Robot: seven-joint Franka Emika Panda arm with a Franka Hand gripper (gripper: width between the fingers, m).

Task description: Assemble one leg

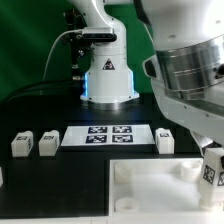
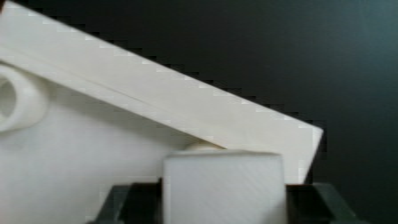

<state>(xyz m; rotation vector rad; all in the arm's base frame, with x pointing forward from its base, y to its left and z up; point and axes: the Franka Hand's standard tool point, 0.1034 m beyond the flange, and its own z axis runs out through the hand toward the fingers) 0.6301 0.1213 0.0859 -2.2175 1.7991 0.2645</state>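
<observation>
Nearest the camera, across the bottom of the exterior view, lies the white panel (image 1: pixel 140 195). A round socket (image 1: pixel 188 170) shows at the panel's corner toward the lower right of the frame. Right over that socket, on the exterior view's right, the leg (image 1: pixel 212 172) hangs under the gripper (image 1: pixel 211 156), a tag face outward and its long axis upright.

The wrist view shows the hold. The white block of the leg sits between the two dark fingers (image 2: pixel 135 203), so the jaws are clamped on it, one at each side. Past the leg in that view, the panel's straight edge runs on a slant against the black table (image 2: pixel 302 50). Only an arc of the socket appears, right behind the leg's end.

By my judgement the leg is already over the socket. The coming move is to open the jaws and release the leg there. I cannot tell whether the leg's foot touches the panel.

Farther back, spare legs (image 1: pixel 47 143) stand on the table, two at the exterior view's left and one toward its right. The marker board (image 1: pixel 110 135) lies flat between them. Behind everything stands the robot base (image 1: pixel 108 85).
</observation>
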